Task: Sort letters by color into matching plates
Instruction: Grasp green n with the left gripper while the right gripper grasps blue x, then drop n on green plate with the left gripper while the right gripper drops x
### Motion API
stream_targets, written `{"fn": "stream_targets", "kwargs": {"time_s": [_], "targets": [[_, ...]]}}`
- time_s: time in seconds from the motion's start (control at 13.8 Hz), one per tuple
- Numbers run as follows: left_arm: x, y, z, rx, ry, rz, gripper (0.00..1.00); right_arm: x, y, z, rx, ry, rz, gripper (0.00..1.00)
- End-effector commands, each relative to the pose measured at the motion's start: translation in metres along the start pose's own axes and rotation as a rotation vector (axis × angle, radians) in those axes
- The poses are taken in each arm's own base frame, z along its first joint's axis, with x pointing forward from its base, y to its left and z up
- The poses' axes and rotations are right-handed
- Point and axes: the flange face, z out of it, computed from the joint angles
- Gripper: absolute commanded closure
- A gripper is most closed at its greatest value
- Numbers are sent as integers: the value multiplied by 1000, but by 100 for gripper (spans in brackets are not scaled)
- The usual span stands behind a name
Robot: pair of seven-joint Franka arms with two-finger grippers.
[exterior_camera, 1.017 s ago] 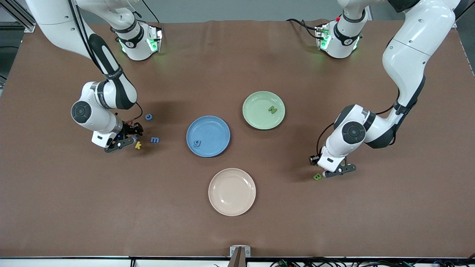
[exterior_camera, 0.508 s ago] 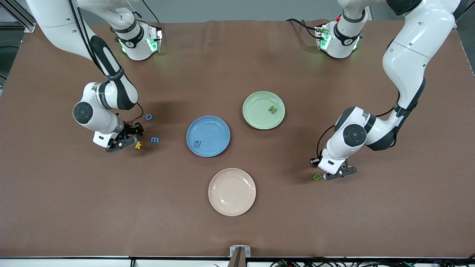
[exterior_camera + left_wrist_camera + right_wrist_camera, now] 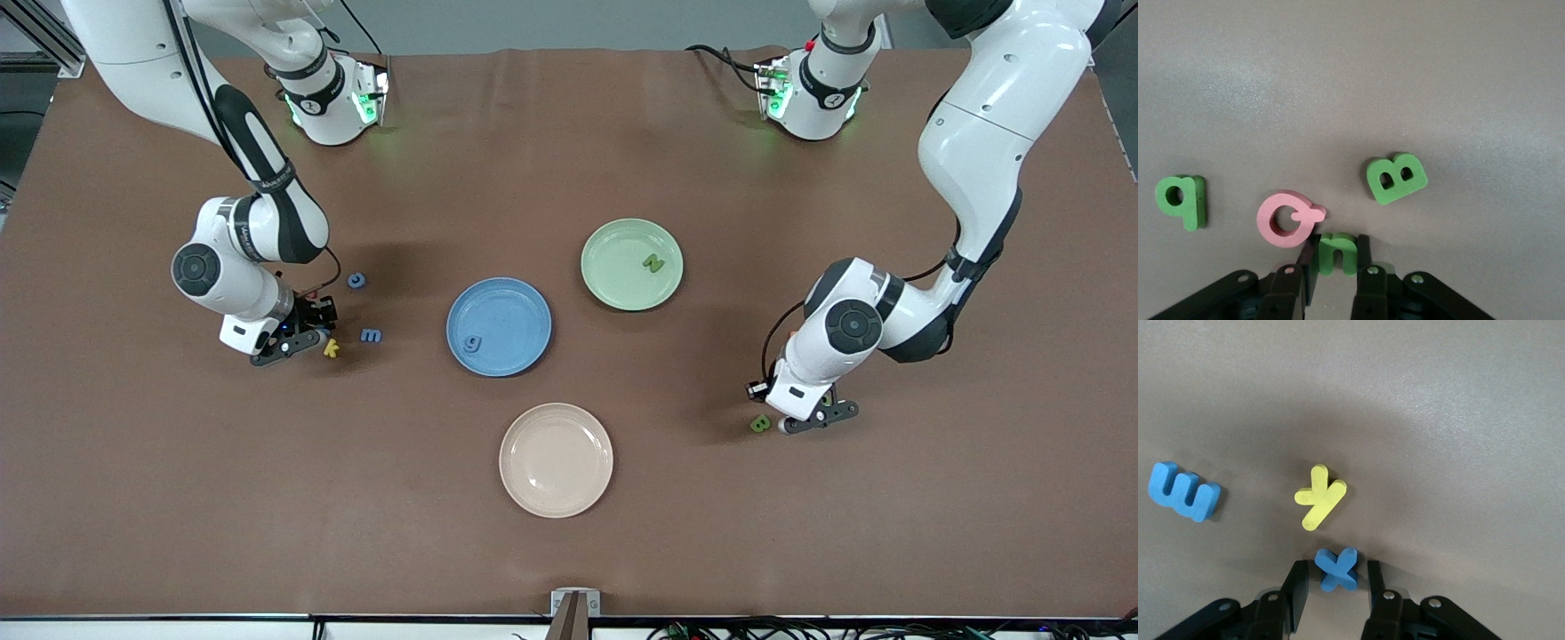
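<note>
In the left wrist view my left gripper [image 3: 1336, 243] is shut on a green letter n [image 3: 1337, 252] that lies on the table, both fingers pressed against its sides. A green B [image 3: 1397, 177] and a green q [image 3: 1181, 201] lie close by. My right gripper [image 3: 1337, 572] is open around a blue x [image 3: 1337, 569], with a gap on each side. A blue m [image 3: 1183, 491] lies beside it and a blue c [image 3: 356, 281] a little farther from the camera. The blue plate [image 3: 511, 307] holds a blue g [image 3: 472, 342]. The green plate [image 3: 618, 249] holds a green N [image 3: 653, 262].
A pink letter [image 3: 1286, 218] touches one left finger. A yellow k [image 3: 1319, 497] lies just off the blue x. A cream plate [image 3: 556, 460] stands nearer the camera than the blue plate. My left gripper [image 3: 818, 409] works at the end of the arm on the right in the front view, my right gripper [image 3: 305, 331] at the end of the one on the left.
The left gripper's fingers have closed onto the green n. The right gripper's fingers have drawn closer around the blue x. Both hands shifted only slightly.
</note>
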Motion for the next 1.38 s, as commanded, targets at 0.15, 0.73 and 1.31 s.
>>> {"fn": "stream_targets", "kwargs": {"time_s": [0.15, 0.73, 1.31], "targets": [[-8, 6, -18, 31, 21, -22, 100, -3, -3, 7, -3, -12, -17, 97], [-133, 105, -52, 21, -51, -222, 100, 45, -59, -42, 27, -116, 134, 100], [-250, 173, -47, 92, -80, -370, 100, 131, -245, -63, 29, -61, 424, 100]]}}
